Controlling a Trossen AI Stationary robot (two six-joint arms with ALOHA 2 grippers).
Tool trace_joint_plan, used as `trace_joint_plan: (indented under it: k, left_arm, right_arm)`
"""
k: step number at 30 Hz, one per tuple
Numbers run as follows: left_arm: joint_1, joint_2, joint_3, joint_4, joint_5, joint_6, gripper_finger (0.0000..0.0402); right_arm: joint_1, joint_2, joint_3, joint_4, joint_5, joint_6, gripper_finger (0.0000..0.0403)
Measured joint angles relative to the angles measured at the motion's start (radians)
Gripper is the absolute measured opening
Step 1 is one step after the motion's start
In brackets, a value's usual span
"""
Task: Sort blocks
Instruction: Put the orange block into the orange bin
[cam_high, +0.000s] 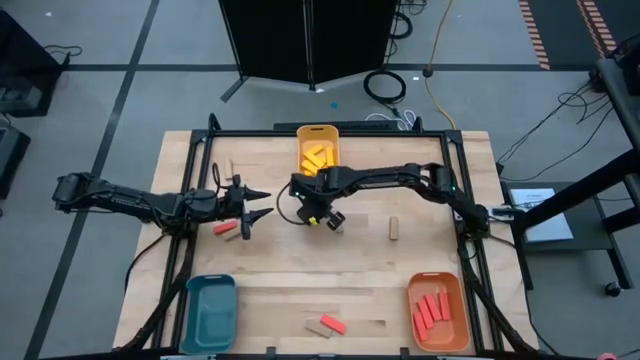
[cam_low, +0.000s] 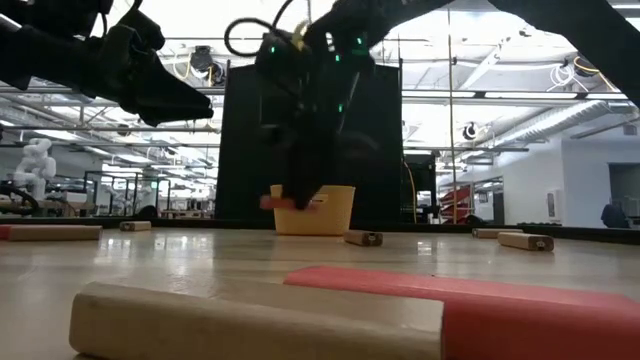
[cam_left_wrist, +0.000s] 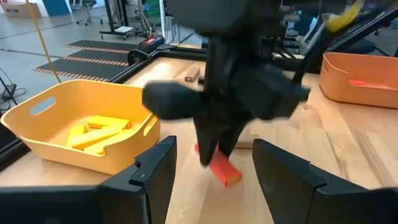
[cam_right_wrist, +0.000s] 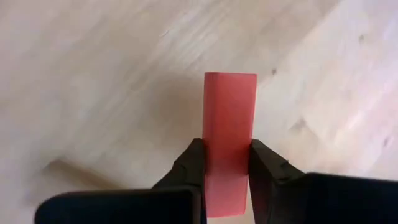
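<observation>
Nearest the low camera lie a tan block (cam_low: 250, 322) and a red block (cam_low: 480, 310), touching at an angle at the front of the bench (cam_high: 360, 262). They lie flat, long axes roughly across that view. Both look like light, stiff, smooth-painted or bare wood bars that would slip only if pinched near an end, so the best hold is across the narrow width at mid-length.

Farther in, the right end effector (cam_right_wrist: 227, 163) is clamped on a red block (cam_right_wrist: 229, 134) across its narrow width, near mid-length. About half of the bar projects forward past the fingertips (cam_right_wrist: 264, 163), its long axis in line with the fingers. In the low view it hangs just above the bench, in front of the yellow tray (cam_high: 318, 150). Gripped near its middle, the block is unlikely to pivot, I judge, and it is light enough that the pinch should hold.

The left end effector (cam_high: 252, 203) waits over the left middle of the bench with its fingers apart, holding nothing. Another red block (cam_high: 225, 228) lies just beside it.

A tan block (cam_high: 393, 230) lies right of centre, long axis running front to back. The orange tray (cam_high: 437, 310) at the front right holds red blocks, which suggests that is where the held one belongs. The yellow tray at the back holds yellow blocks (cam_left_wrist: 99, 130).
</observation>
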Motion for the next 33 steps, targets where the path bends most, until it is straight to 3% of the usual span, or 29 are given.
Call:
trace_joint_plan:
  k: [8, 16, 22, 33]
  left_arm:
    - [0.0, 0.0, 0.0, 0.0, -0.001, 0.0, 0.0207]
    - [0.0, 0.0, 0.0, 0.0, 0.033, -0.011, 0.0207]
    - [0.0, 0.0, 0.0, -0.001, 0.046, -0.02, 0.0207]
    - [0.0, 0.001, 0.0, -0.004, 0.059, -0.054, 0.0207]
  right_arm:
    - [-0.008, -0.002, 0.19, -0.379, 0.0, 0.388, 0.0041]
    - [0.046, -0.004, 0.224, -0.726, -0.023, 0.782, 0.0041]
    - [0.158, -0.029, 0.224, -0.716, -0.121, 0.929, 0.0041]
    - [0.427, -0.147, 0.224, -0.705, 0.074, 1.297, 0.0041]
